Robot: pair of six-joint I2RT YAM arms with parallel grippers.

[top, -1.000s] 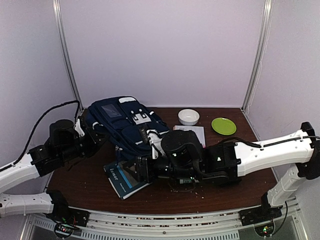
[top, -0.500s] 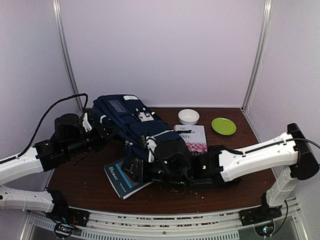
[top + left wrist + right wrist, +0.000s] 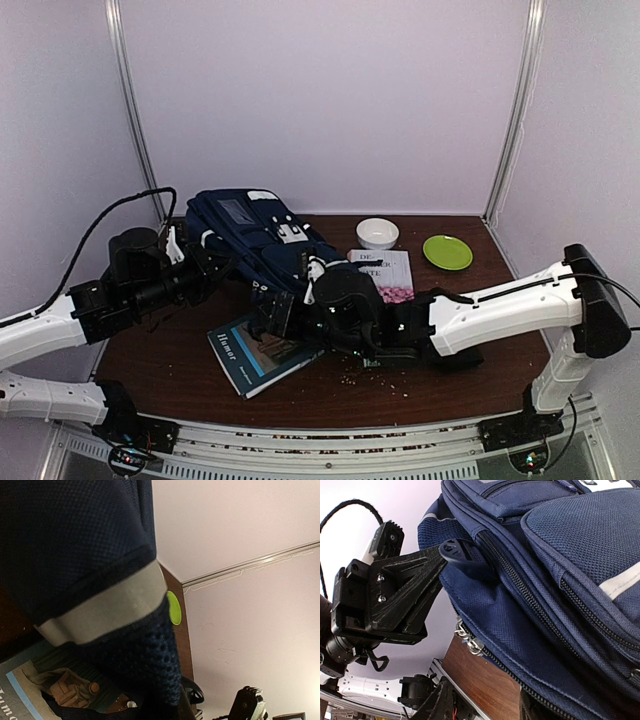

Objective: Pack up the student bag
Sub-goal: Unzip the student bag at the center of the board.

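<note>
Currently: student bag point(image 3: 255, 228) sits at the far left of the bench point(image 3: 480, 365), propped up and leaning. Its near edge hangs over a book point(image 3: 250, 358) that lies flat on the wood.

Left jaws: together, pinching a fold of the bag's left side, with a black fingertip point(image 3: 457, 552) pressed into the cloth just above a zip. Right jaws: partly apart, at the bag's low near edge, just above the book. Cannot tell whether either pad touches the fabric.

Handling (judgement): soft, unstructured shell, probably light while unfilled. It should sag wherever it is unsupported, so one pinch lifts a flap, not the whole bag. The coarse weave should not slip in a grip. Best holds are a stitched seam, the edge beside a zip point(image 3: 520, 575), or the metal zip pulls point(image 3: 468, 641) if a pocket is to be opened. Avoid the broad flat panels.

Materials: navy woven cloth, open mesh on a side pocket point(image 3: 145, 665), a flat grey stripe point(image 3: 102, 607) with a dull sheen, dark zip teeth in long curved runs, white patches point(image 3: 285, 233) on the front. Book cover smooth, teal and white. Right of the bag, towards the far side: round white bowl point(image 3: 377, 233), round green plate point(image 3: 447, 251), printed booklet point(image 3: 388, 272).
</note>
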